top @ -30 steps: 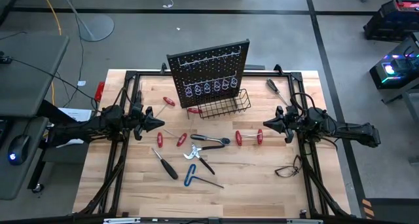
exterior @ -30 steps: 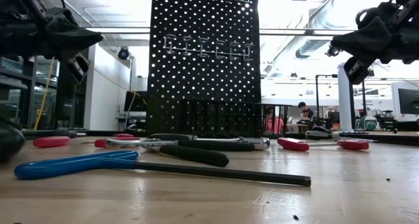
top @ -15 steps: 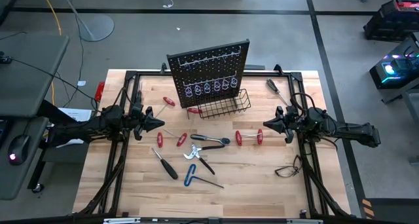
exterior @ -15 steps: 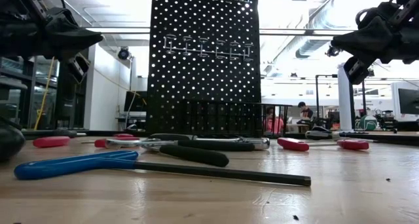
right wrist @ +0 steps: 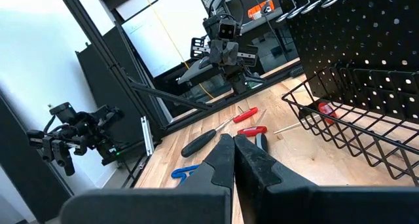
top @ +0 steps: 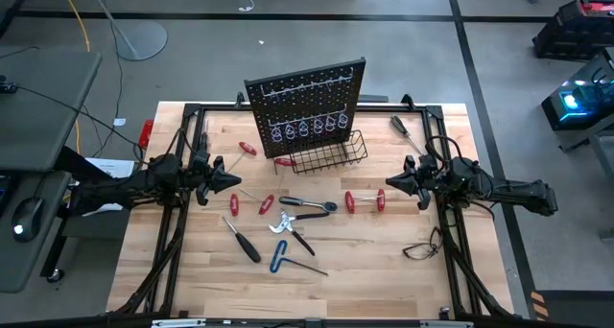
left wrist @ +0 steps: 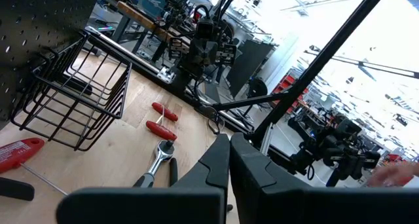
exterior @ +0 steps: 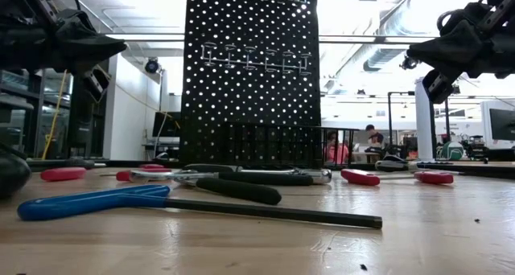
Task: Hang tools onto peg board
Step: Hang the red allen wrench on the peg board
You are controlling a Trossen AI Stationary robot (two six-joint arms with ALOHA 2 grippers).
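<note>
A pale wooden table top (top: 384,261) is standing on a grey floor, in a workshop with bright ceiling lights, shelving and benches showing beyond it in the low view. A black tubular frame (top: 451,261) is running along both sides of the table. At the far edge, the peg board (top: 307,103) is standing upright, with a row of metal rings (top: 307,129) hanging across it and a black wire basket (top: 331,153) sitting at its foot on the right arm's side. In the right wrist view something red is showing through the basket's wires; whether it is lying inside or behind cannot be told.

The tools are lying loose on the wood in front of the board: red-handled screwdrivers (top: 365,201) scattered to both sides, silver pliers (top: 309,206) near the middle, a black-handled screwdriver (top: 244,242) and a blue T-shaped hex key (top: 284,261) nearer the front edge. One more tool (top: 399,127) is lying near the far right corner. A thin black cable (top: 418,247) is looping by the right frame.

The left gripper (top: 236,181) is hovering above the table at the left, fingers pressed together, gripping nothing. The right gripper (top: 389,182) is hovering at the right, pointing inward, likewise clenched and empty. Both are clear of the tools.
</note>
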